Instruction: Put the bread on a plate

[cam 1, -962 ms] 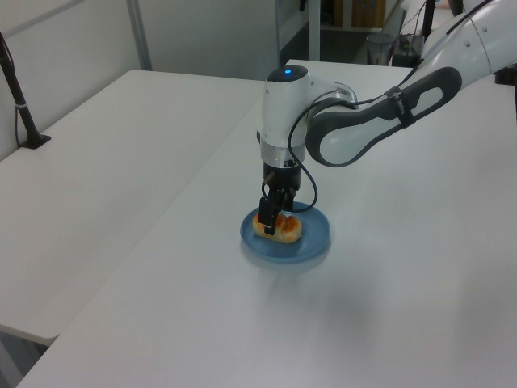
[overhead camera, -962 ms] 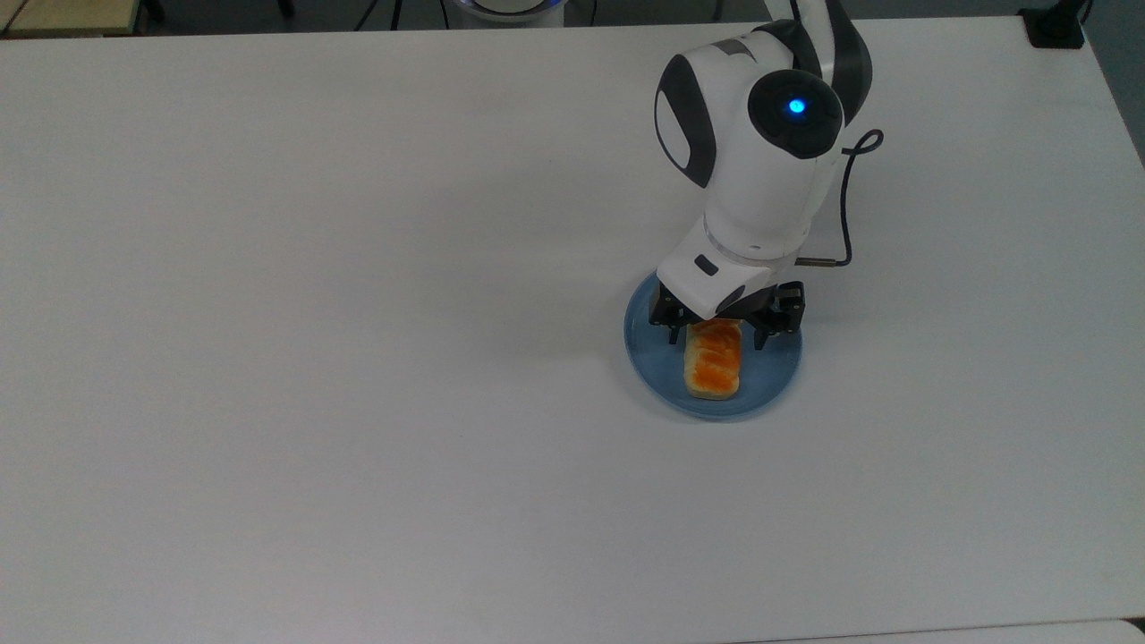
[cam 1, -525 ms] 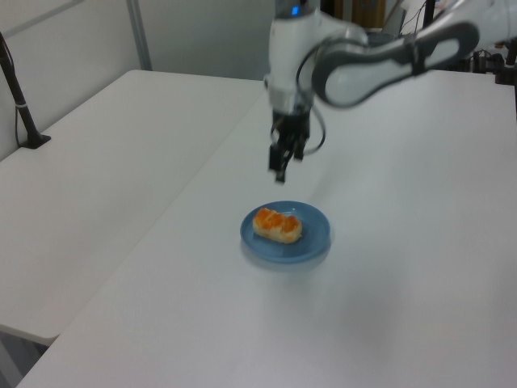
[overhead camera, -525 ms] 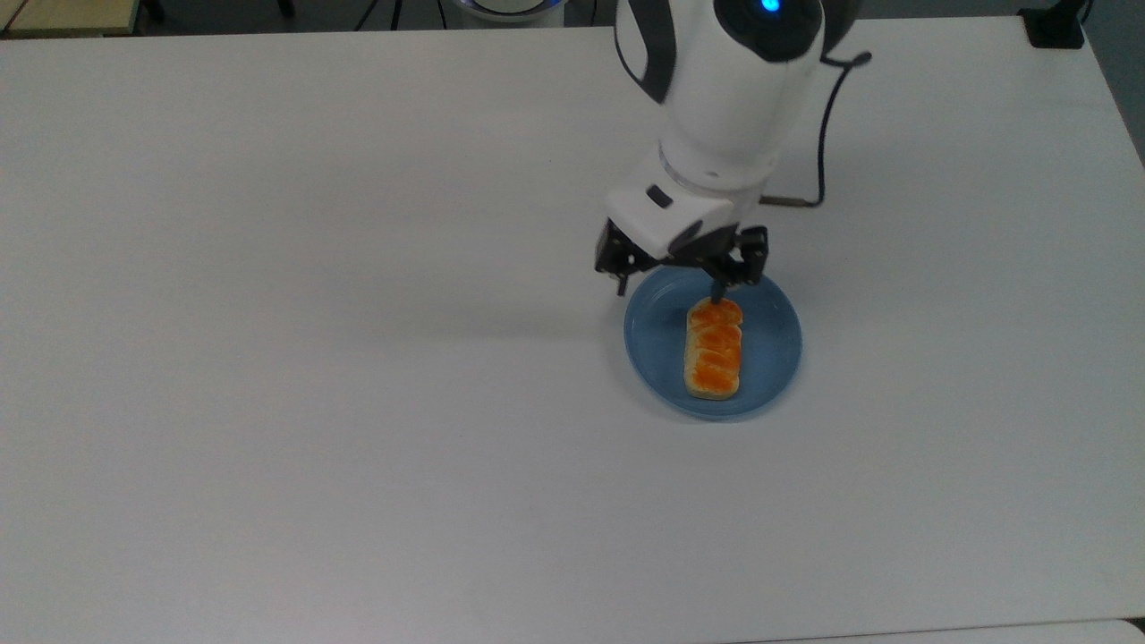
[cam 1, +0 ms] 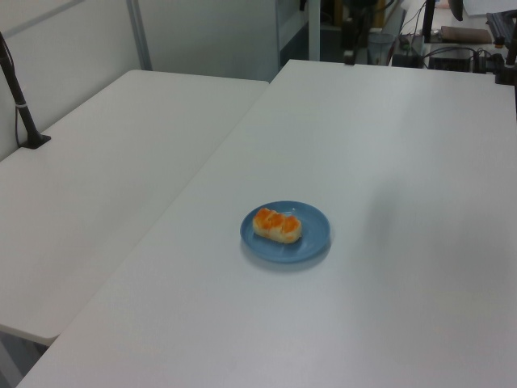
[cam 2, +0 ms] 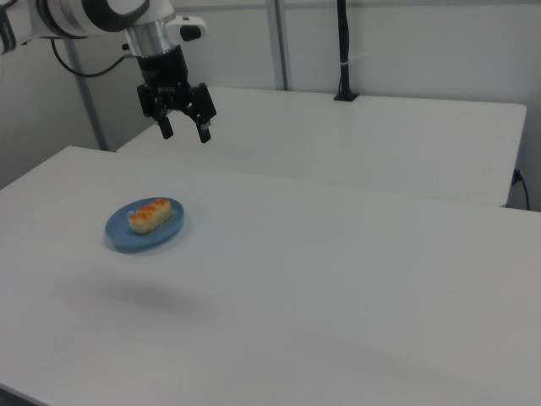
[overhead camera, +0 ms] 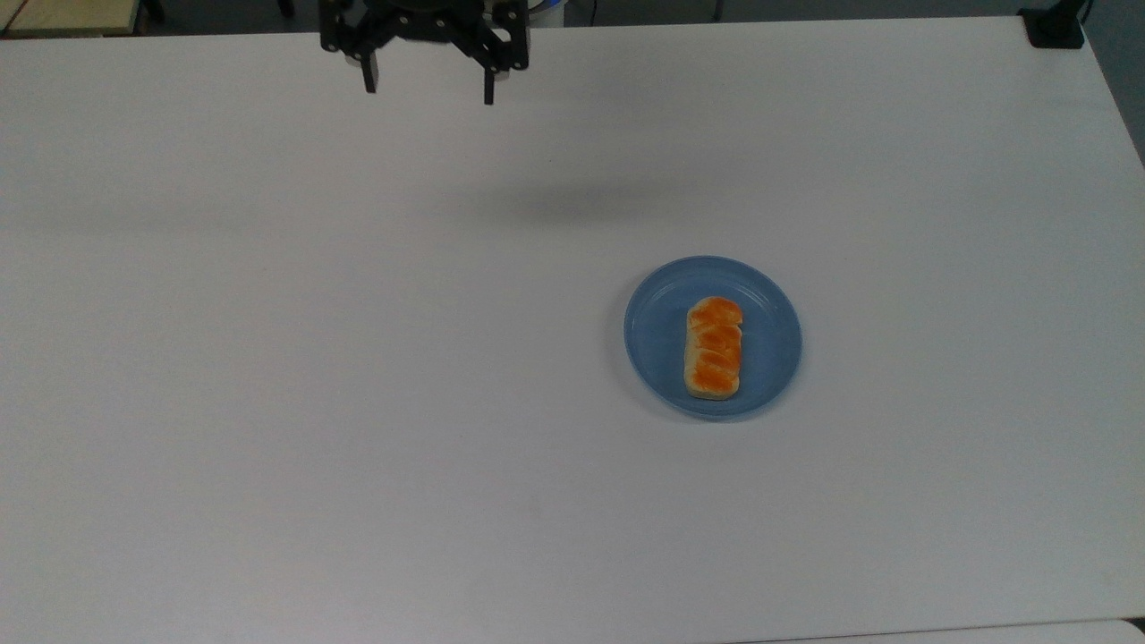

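High above the plate (overhead camera: pixel 769 295), your gripper (overhead camera: pixel 428 88) hung with its two fingers (overhead camera: pixel 368 76) spread wide and nothing between them. You had them pointing straight down, well apart from the plate, off toward the top view's upper left, over bare white table (overhead camera: pixel 268 402). In the right view the same gripper (cam 2: pixel 183 128) sat up above the plate (cam 2: pixel 118 234) and a little to the right view's right of it, jaws parted, dark fingers clear of everything, with the white arm (cam 2: pixel 93 15) reaching back out of the right view's upper left corner.

Down on the plate, you had the bread (overhead camera: pixel 713 347) lying flat, glossy orange top upward, its whole length inside the raised rim with blue showing all around it. It lay slightly toward the top view's lower side of the plate's middle, no end hanging over. In the left view the bread (cam 1: pixel 277 225) sat toward the left view's left half of the plate (cam 1: pixel 311 242), level and settled.

By my read, your job was done here: bread on plate, grip let go, gripper away. Nothing looked left except perhaps parking the arm.
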